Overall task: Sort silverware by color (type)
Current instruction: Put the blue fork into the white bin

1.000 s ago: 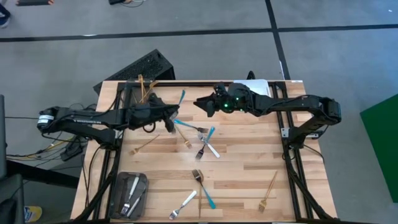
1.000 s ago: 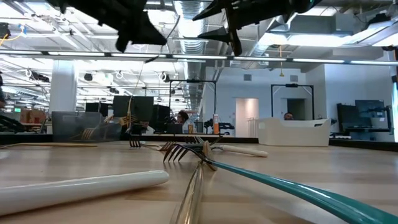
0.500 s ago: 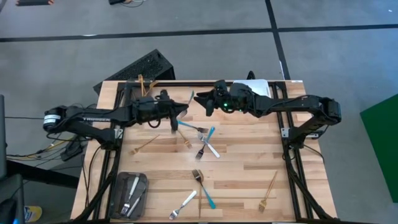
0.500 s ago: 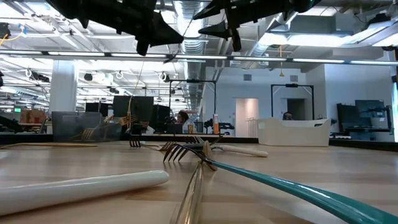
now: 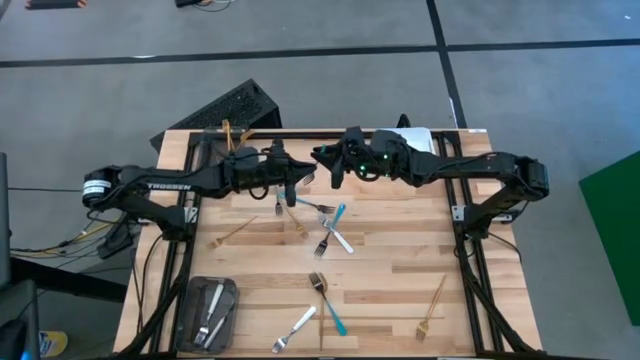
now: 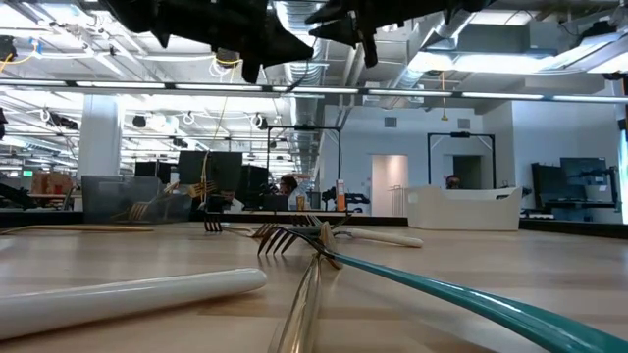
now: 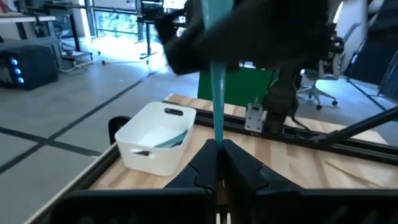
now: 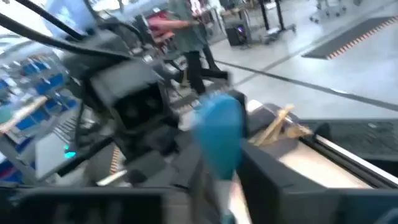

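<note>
Since a second ago the blue-handled fork (image 7: 217, 93) has travelled with our left arm toward the middle of the back of the bench (image 5: 400, 260), and our right arm has stayed almost in place to meet it there. We hold that fork clamped in the left pincer (image 7: 217, 163), its fingers shut on the lower end while the teal handle stands up out of them. In the high view the left pincer (image 5: 290, 185) and the right pincer (image 5: 328, 165) are just beside each other above the bench, near the white bin (image 7: 155, 140). The right wrist view shows the blue handle tip (image 8: 217, 134) close up at the right pincer's fingers; we cannot tell whether they grip it yet or only flank it.

We judge this to be a hand-over: the left arm presents the fork, and the right arm is to take it on to the bin, where something teal already lies. What the next move calls for is a firm right-hand grip on the handle before the left fingers let go; releasing early could drop the fork onto the pieces below.

Plenty is left to sort. Blue and silver pieces lie crossed at the bench centre (image 5: 330, 228), a gold fork (image 5: 432, 308) sits near the front right corner, and a dark tray (image 5: 190, 325) at the front left holds silver pieces.
</note>
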